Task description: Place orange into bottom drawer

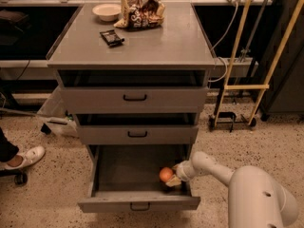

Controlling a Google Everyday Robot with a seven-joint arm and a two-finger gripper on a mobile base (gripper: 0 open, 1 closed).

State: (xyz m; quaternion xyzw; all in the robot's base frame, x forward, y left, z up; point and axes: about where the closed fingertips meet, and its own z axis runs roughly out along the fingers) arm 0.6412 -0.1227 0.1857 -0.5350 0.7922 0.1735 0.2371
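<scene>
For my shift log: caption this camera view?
Gripper against the orange inside the open bottom drawer, near its right wall.

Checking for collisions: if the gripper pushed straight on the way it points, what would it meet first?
The orange, right at the tip of the gripper in the bottom drawer; past it, probably the drawer's floor.

High frontal view looks down on cabinet point(142, 46), claw point(172, 178) in bottom drawer point(126, 167).

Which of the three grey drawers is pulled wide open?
The bottom drawer, with its floor exposed. The top drawer and middle drawer sit nearly closed. The gripper is inside it at the right, beside the orange.
</scene>
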